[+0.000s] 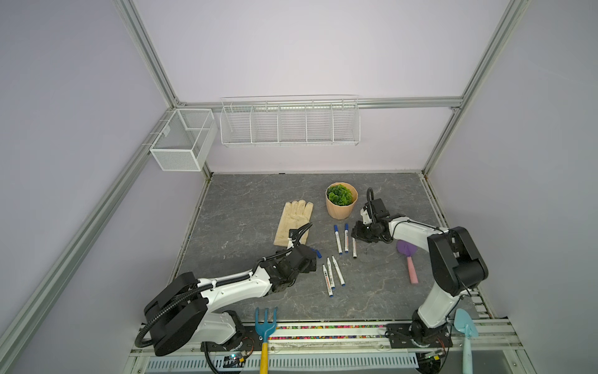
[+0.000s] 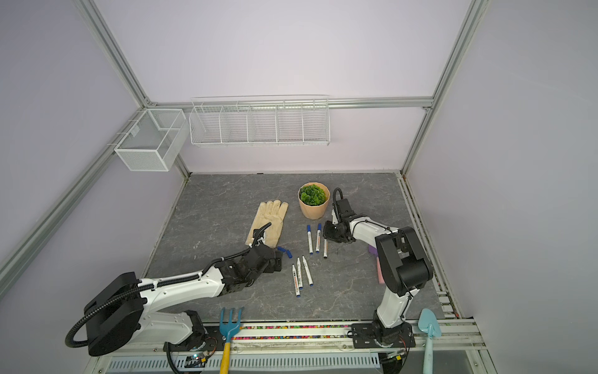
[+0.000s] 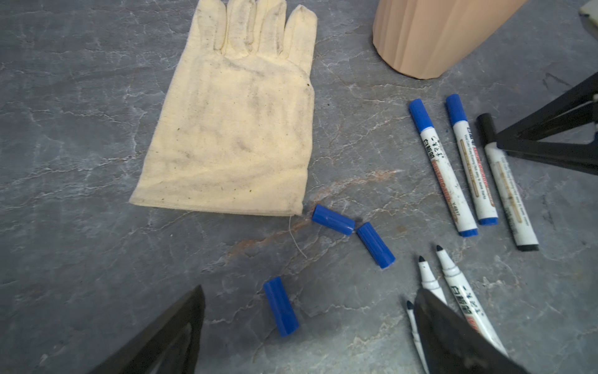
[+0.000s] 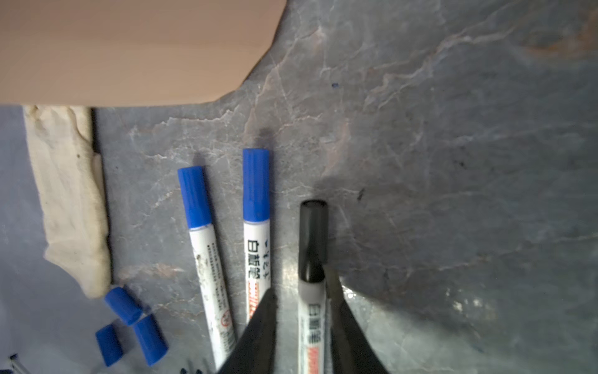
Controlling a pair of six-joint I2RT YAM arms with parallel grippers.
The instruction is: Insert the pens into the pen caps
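left pincer (image 3: 309, 291): jaws wide, empty, over three loose blue caps (image 3: 333, 220) by glove (image 3: 233, 129) cuff
right pincer (image 4: 301, 285): part-open astride black-capped pen (image 4: 311, 311) lying on tabletop (image 4: 453, 194)
other pens: two blue-capped pens (image 3: 443, 168) beside it; three uncapped pens (image 1: 330, 273) nearby

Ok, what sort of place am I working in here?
Most likely a lab robot cell staged as a gardening bench: aluminium frame posts with plain walls enclose a stone-look tabletop, and props like a potted plant and garden fork sit about.
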